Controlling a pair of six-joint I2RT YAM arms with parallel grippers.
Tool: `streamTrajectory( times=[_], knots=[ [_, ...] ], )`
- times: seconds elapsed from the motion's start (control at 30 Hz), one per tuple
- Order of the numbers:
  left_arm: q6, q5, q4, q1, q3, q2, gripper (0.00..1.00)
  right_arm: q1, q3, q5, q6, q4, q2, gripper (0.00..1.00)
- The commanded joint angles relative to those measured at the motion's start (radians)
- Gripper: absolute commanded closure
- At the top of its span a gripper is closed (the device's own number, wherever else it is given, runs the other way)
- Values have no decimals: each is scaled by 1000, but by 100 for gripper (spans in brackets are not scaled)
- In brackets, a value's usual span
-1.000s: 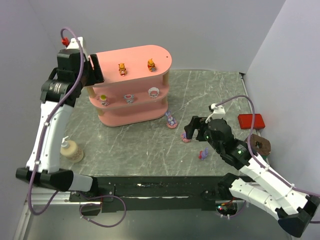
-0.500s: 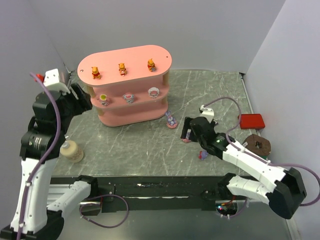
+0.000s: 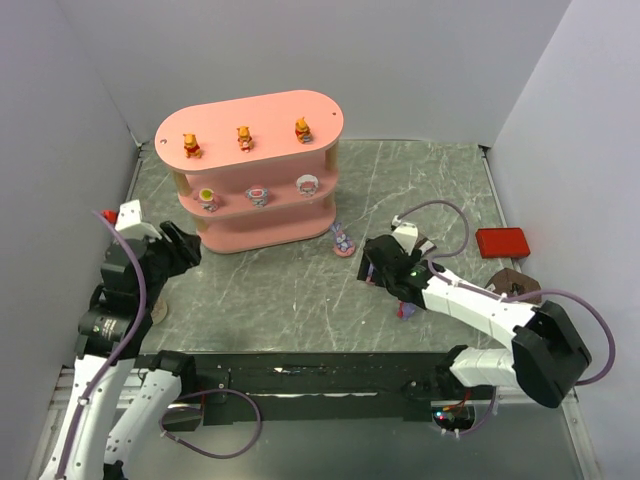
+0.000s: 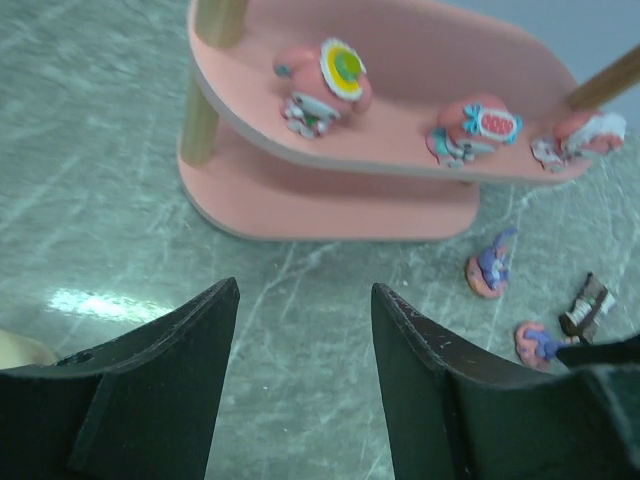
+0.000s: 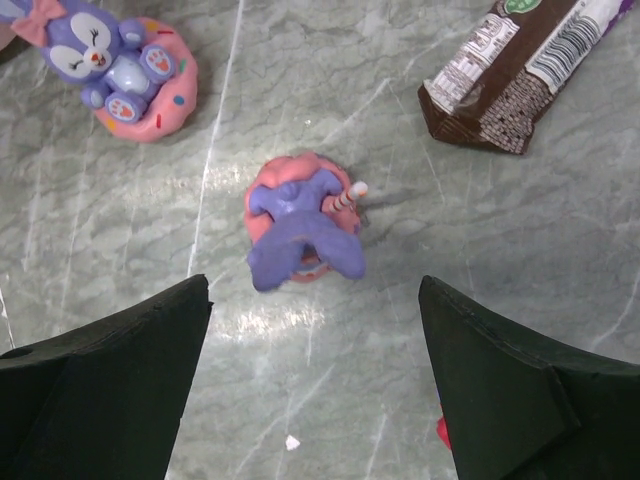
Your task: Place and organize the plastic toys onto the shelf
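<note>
My right gripper (image 5: 310,375) hangs directly above a small purple plastic figurine on a pink round base (image 5: 300,232), fingers spread wide, nothing between them. In the right wrist view the figurine sits centred in the gap, slightly ahead of the fingertips. Its purple body runs roughly across the line joining my fingers, tilted a little; a small striped stick pokes from one side. Whether it lies face down, lies on its back or stands upright, I cannot tell.

Judgement: a straight descent should bracket it; right arm is clearly the nearer one.

Just beyond, up and left in that view, a second purple rabbit figurine with a pink bow on a pink sprinkled base (image 5: 122,68). Off to the other side, a brown-wrapped snack bar (image 5: 520,70), apart from both.

My left gripper (image 4: 300,390) is drawn back near the table edge, fingers apart, empty.

Farther off, the pink three-tier shelf with pale wooden posts (image 3: 262,232): three orange-yellow bear figurines (image 3: 243,137) on top, three pink-white round figurines (image 3: 258,195) on the middle tier. Bottom tier appears bare as far as I can see. A third purple figurine (image 3: 406,310) lies on the table by my right arm.
</note>
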Motion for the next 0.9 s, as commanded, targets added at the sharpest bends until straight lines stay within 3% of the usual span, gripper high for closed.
streamTrajectory(
  times=[0.0, 0.27, 0.5, 0.6, 0.77, 0.8, 0.87],
  knots=[
    [-27, 99, 135, 3, -82, -59, 39, -6, 58, 51, 12, 63, 57, 11],
    [-19, 113, 163, 3, -148, -99, 35, -5, 2, 87, 1, 193, 127, 24],
    [-17, 145, 175, 3, -159, -95, 35, -2, -26, 136, 21, 227, 135, 41],
    [-17, 144, 174, 3, -156, -92, 35, -2, -49, 145, 16, 253, 129, 53],
    [-16, 145, 178, 3, -162, -104, 34, -2, -43, 137, -5, 259, 124, 82],
    [-17, 145, 180, 3, -162, -105, 34, -2, -37, 122, -22, 262, 124, 96],
    [-20, 168, 187, 3, -171, -108, 33, 1, -31, 110, -34, 259, 108, 100]
  ],
)
